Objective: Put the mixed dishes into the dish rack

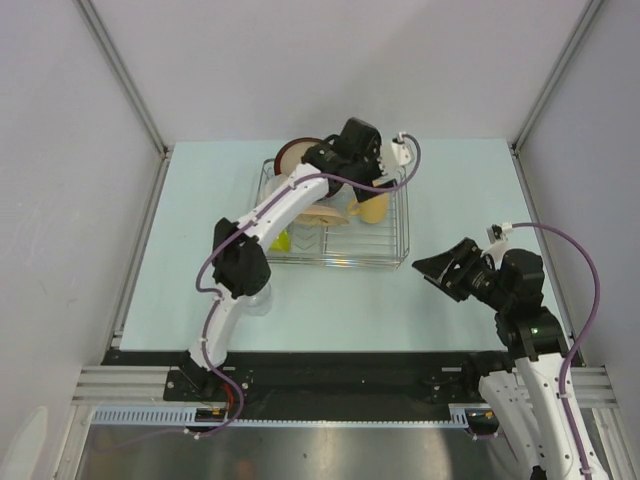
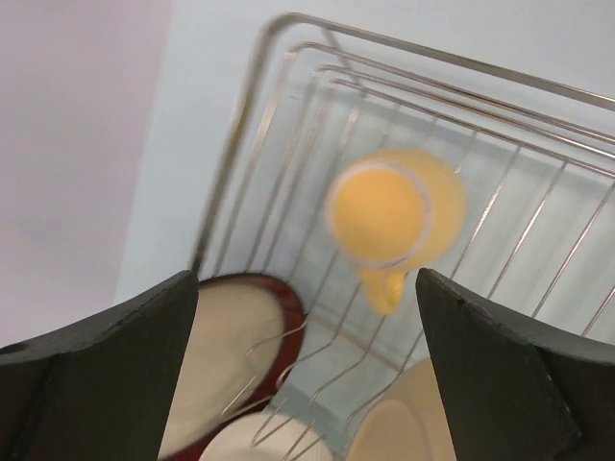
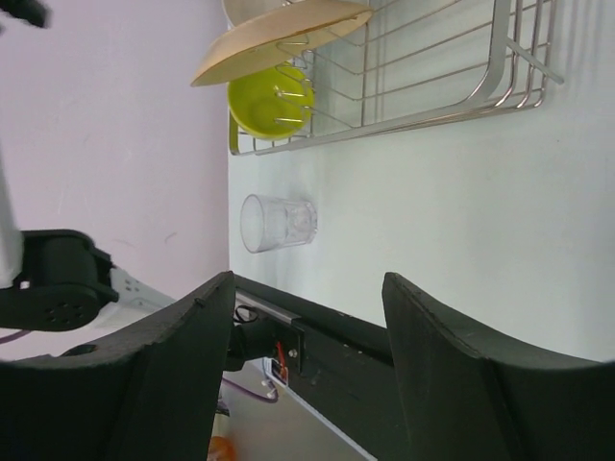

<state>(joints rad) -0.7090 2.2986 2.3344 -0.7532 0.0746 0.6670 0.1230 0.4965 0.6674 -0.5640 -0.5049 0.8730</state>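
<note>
1. The small clear glass [image 3: 277, 223] stands upright on the counter [image 3: 461, 221], outside the dish rack [image 3: 500, 77] and near the counter's front edge. Seen from above, it is half tucked under the elbow of the left arm [image 1: 240, 265].
2. I'd judge the glass light and stiff, but slick and easy to break. It is best pinched across its wall about halfway up with a gentle squeeze, carried upright, and set down softly on the wires.
3. The right tool [image 3: 307, 283] hangs over bare counter beside the rack. Its jaws are parted with nothing between them, and they face the glass.
4. The left tool [image 2: 303, 288] hovers over the far end of the rack, spread wide and empty, above the tan-yellow mug [image 2: 394, 206] that sits inside.
5. Also in the rack are the lime-green bowl [image 3: 269, 101] at a near corner, the cream plate [image 3: 283, 38] leaning over it, and the dark-red-rimmed plate [image 2: 235, 336] at the far end.
6. The mug is blurred in the left wrist view. Two pale round shapes at that view's bottom edge are cut off, so I cannot tell which is the white bowl. From above, the arm covers much of the rack's middle.
</note>
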